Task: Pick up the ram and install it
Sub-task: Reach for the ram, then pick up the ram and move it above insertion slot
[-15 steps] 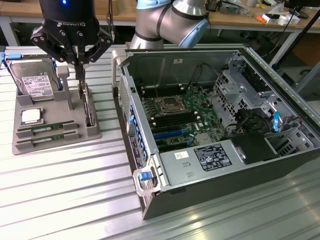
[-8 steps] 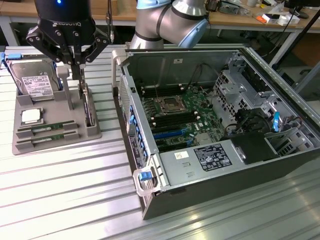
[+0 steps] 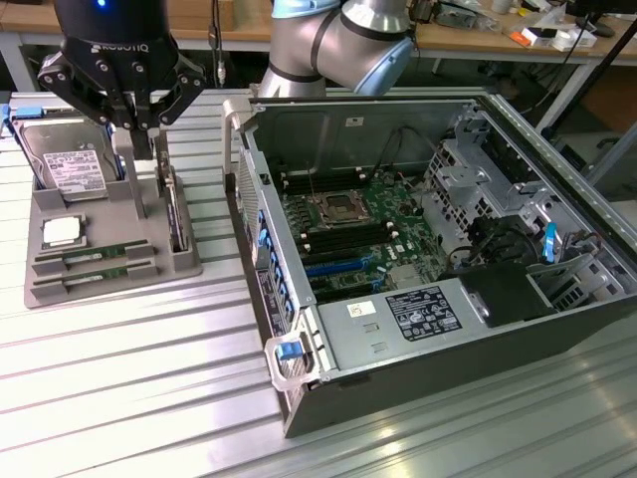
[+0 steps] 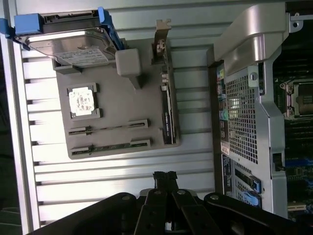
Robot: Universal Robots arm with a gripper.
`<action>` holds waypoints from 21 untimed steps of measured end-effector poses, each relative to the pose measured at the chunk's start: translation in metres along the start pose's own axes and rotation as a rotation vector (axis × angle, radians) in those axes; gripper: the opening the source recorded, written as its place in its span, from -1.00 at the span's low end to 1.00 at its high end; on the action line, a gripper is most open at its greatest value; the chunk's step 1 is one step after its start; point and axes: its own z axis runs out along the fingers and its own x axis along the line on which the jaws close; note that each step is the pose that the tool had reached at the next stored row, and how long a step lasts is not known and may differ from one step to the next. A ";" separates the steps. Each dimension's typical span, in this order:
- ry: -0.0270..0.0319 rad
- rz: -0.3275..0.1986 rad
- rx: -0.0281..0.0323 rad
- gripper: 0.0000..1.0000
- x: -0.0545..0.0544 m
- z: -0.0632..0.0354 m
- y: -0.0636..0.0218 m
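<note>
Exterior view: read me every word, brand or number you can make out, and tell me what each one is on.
"ROBOTIQ": white letters on the black body of the gripper.
Hard drive, white label: print too small to read.
Power supply box, black label and white sticker: too small to read.
Processor chip: markings cannot be read.

My end effector (image 3: 142, 121) bears the brand name ROBOTIQ in white. Labels on the hard drive (image 3: 70, 169) and the power supply (image 3: 418, 314) carry print I cannot read.
</note>
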 end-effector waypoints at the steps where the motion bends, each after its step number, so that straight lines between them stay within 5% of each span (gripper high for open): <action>1: 0.0000 0.000 0.0000 -0.80 0.003 -0.0001 -0.0002; 11: 0.0000 0.000 0.0000 -0.80 0.030 -0.0007 -0.0022; 21: 0.0000 -0.003 -0.0001 -0.80 0.031 -0.0007 -0.0023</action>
